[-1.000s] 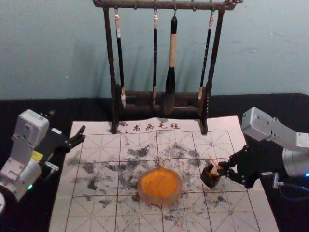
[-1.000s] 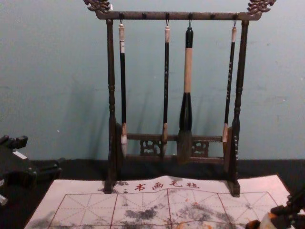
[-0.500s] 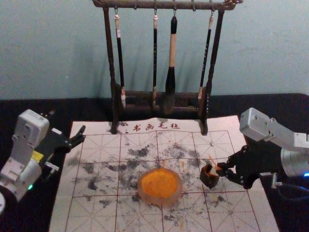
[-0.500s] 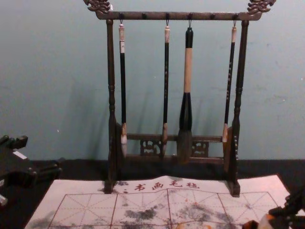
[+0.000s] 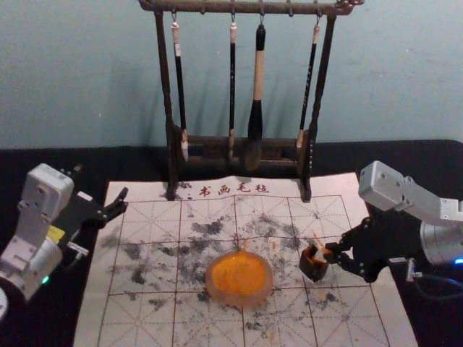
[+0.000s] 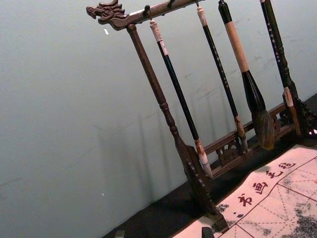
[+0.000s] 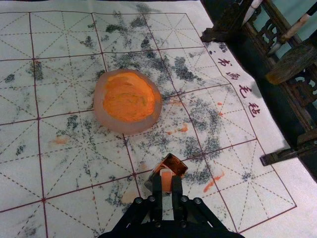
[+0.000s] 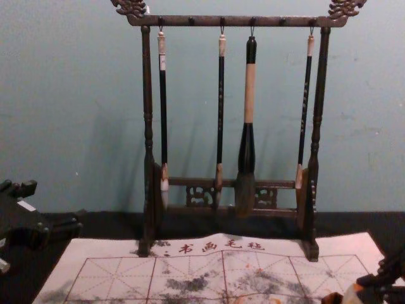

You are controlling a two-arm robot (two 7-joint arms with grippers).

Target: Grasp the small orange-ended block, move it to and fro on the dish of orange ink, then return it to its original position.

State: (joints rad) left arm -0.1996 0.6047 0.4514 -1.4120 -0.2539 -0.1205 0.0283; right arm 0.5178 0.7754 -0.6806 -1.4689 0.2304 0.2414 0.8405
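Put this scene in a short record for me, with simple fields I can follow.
Mat: gridded calligraphy mat, ink-stained
Dish: round, holding orange ink
Orange-ended block: gripped, at the dark box
Dark box: open-topped, on the mat
Right gripper: closed on the block
Left gripper: open and idle, near the mat's far left corner
Rack: behind, four brushes hanging

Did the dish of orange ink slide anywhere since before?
No. In the head view, the dish sits over the same lines of the mat as before.
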